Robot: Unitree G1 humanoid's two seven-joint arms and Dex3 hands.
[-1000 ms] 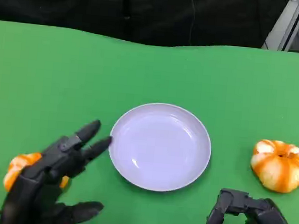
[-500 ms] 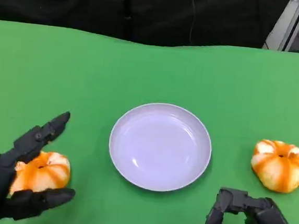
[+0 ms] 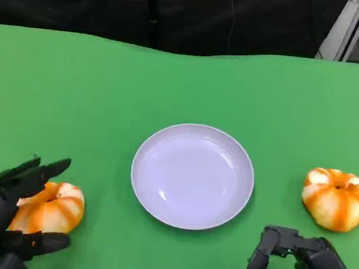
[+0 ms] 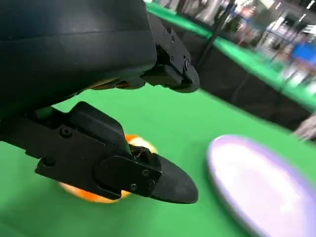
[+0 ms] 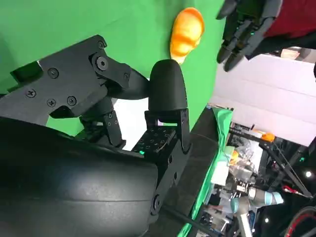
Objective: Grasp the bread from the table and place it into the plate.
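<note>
Two orange-and-white pumpkin-shaped breads lie on the green table. The left bread sits between the fingers and thumb of my left hand, which are spread around it without clearly closing on it. In the left wrist view that bread shows behind my fingers, with the plate beyond. The pale lilac plate is empty at the table's middle. The right bread lies right of the plate. My right hand stays near the front edge with fingers curled on nothing.
The green cloth ends at a dark backdrop behind the table. A metal stand rises at the far right corner. The right wrist view shows the left bread and my left hand's fingers across the table.
My left hand pulled back from the plate's left rim toward the front left and lowered around the left bread, which now shows between fingers and thumb. The right hand stayed still.
</note>
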